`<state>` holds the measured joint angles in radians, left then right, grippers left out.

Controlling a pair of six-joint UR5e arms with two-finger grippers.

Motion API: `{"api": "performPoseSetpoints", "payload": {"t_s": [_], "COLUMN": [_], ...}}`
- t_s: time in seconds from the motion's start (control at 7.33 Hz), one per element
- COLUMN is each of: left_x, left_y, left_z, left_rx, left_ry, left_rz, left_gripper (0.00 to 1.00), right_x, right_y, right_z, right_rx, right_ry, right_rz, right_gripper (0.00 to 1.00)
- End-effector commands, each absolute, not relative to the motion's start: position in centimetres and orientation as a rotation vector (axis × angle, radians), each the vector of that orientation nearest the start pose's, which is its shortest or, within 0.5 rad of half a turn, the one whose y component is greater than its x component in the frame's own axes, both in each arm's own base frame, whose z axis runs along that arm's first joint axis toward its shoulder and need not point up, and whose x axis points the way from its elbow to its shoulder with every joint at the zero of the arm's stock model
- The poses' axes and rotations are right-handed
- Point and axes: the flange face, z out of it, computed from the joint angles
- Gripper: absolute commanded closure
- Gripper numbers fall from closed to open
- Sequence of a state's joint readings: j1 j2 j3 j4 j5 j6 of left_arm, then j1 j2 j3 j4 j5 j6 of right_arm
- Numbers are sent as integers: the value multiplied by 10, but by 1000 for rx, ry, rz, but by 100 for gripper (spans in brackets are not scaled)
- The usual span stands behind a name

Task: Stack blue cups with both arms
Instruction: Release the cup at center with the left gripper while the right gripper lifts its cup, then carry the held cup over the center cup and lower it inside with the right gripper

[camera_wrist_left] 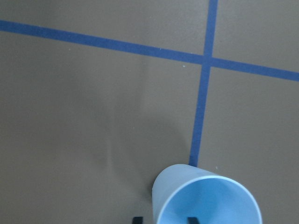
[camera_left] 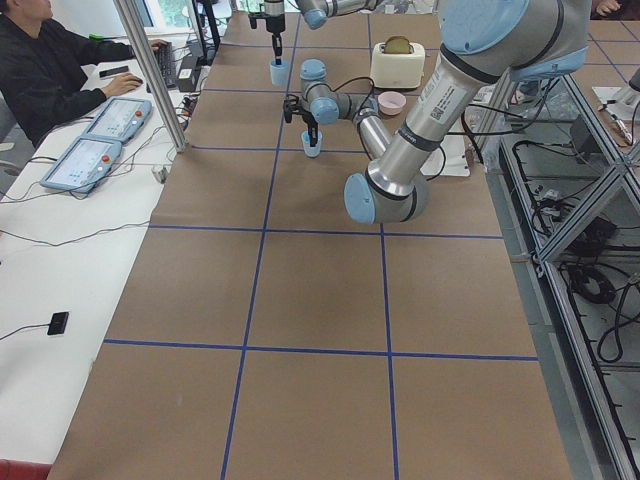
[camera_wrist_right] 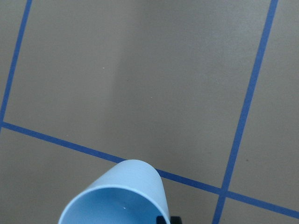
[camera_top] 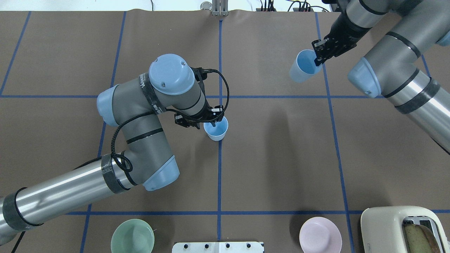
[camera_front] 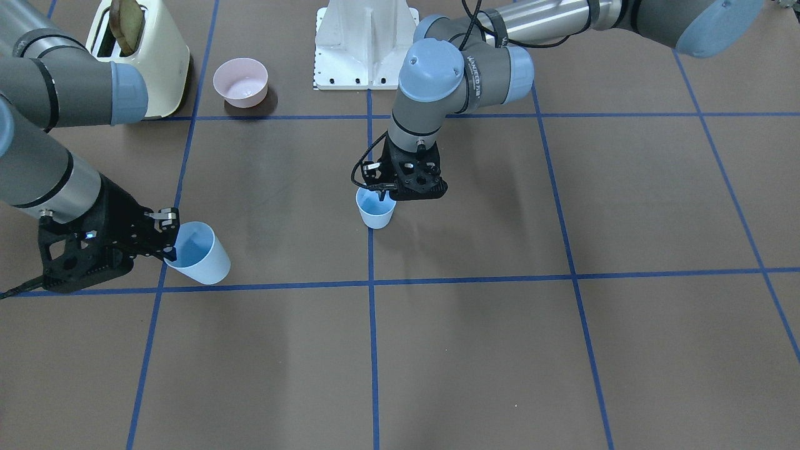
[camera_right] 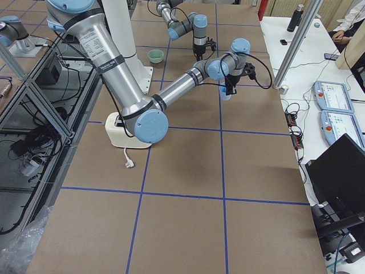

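Observation:
One blue cup (camera_top: 217, 130) sits at the table's middle on a blue tape line. My left gripper (camera_top: 212, 123) is letting go of its rim, one finger inside and one outside; the left wrist view shows the cup (camera_wrist_left: 205, 198) close below. I cannot tell whether it rests on the table. The second blue cup (camera_top: 301, 68) hangs tilted above the far right of the table, held by its rim in my shut right gripper (camera_top: 318, 61). In the front view the left gripper (camera_front: 382, 197) is letting go of the centre cup (camera_front: 376, 211) and the right gripper (camera_front: 170, 250) holds the tilted cup (camera_front: 201, 255).
A cream toaster (camera_top: 404, 228) with bread, a pink bowl (camera_top: 320, 239) and a mint-green bowl (camera_top: 132, 240) stand along the near edge beside the white base pedestal (camera_top: 218, 247). A person sits at a side desk (camera_left: 50, 70).

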<state>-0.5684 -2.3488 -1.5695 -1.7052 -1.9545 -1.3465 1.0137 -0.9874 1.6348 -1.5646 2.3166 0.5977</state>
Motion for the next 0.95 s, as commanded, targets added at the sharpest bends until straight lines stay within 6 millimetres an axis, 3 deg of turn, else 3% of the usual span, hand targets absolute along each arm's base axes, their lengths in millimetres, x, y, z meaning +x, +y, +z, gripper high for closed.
{"api": "performPoseSetpoints", "payload": {"t_s": [0.0, 0.14, 0.27, 0.41, 0.55, 0.68, 0.82], "left_x": [491, 452, 429, 409, 389, 371, 363], "left_y": [-476, -486, -491, -508, -519, -527, -531], "left_z": [171, 191, 213, 228, 259, 284, 293], "left_rx": [11, 30, 51, 70, 92, 100, 102], "left_ry": [998, 982, 926, 868, 821, 796, 786], "left_rz": [-133, -111, -63, -30, 28, 36, 33], "left_gripper": [3, 3, 3, 3, 3, 3, 3], "right_x": [-350, -376, -409, -433, -449, -463, -478], "right_y": [-580, -566, -546, -530, -517, -502, -489], "right_z": [216, 194, 178, 158, 136, 125, 122], "right_rx": [93, 94, 102, 99, 99, 99, 99], "right_ry": [-995, -997, -985, -993, -1008, -1013, -1002], "right_rz": [-158, -144, -138, -131, -116, -115, -132], "right_gripper": [100, 100, 100, 100, 100, 100, 100]}}
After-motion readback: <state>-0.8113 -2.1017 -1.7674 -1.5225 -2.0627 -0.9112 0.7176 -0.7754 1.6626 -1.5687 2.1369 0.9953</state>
